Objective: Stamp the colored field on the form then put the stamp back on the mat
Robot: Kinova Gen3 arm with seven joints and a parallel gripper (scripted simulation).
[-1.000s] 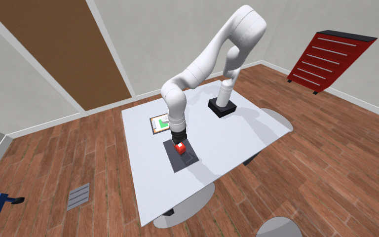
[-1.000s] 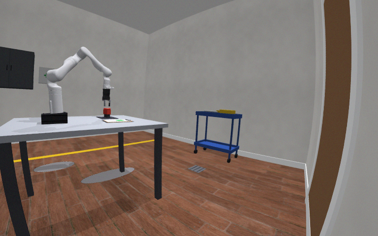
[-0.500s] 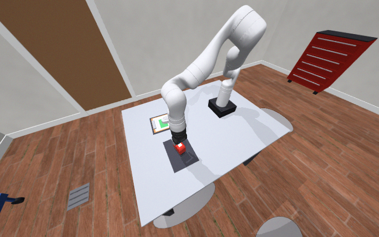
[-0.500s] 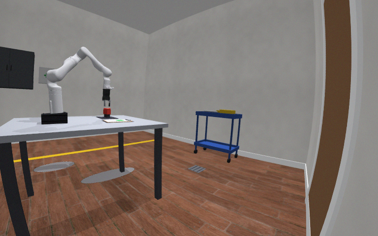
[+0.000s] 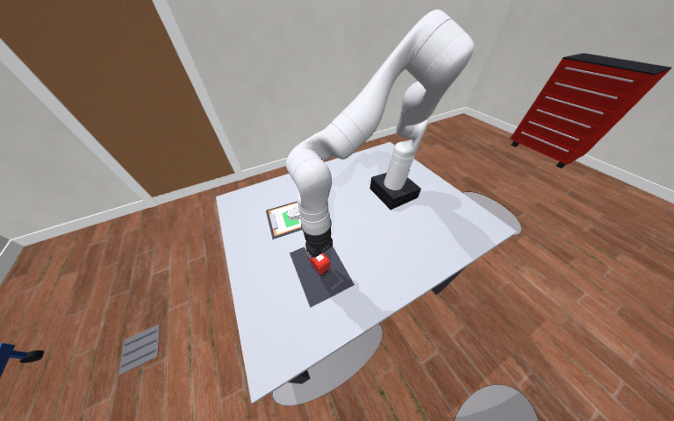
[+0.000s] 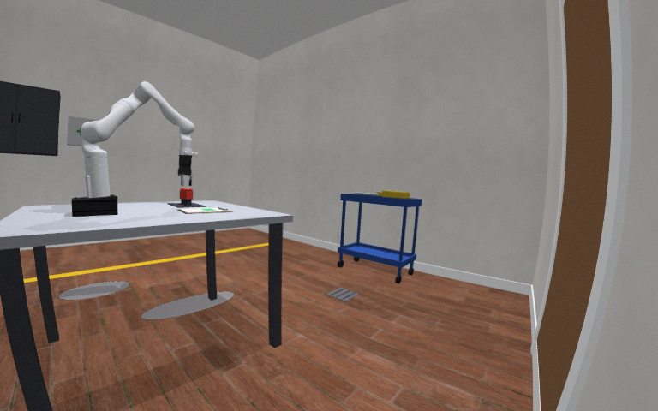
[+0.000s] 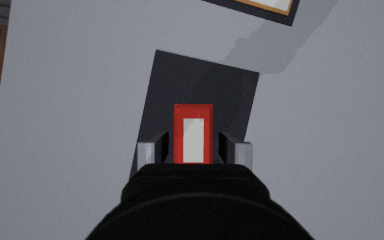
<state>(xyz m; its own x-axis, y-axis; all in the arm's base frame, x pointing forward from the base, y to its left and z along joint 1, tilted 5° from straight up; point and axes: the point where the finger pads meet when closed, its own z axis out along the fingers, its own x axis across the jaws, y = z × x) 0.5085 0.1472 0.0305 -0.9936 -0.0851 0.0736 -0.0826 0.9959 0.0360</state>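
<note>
Hanging wide open and empty, the gripper point(image 7: 194, 150) straddles the upright red stamp point(image 7: 193, 134) directly beneath it (long axis running along the gap between the fingers).

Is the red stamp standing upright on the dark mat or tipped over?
Upright. The red stamp stands on the dark mat, top face level, between the open claw fingers.

Matt dark mat point(image 7: 200, 82), smooth grey table point(image 7: 75, 100).
</note>
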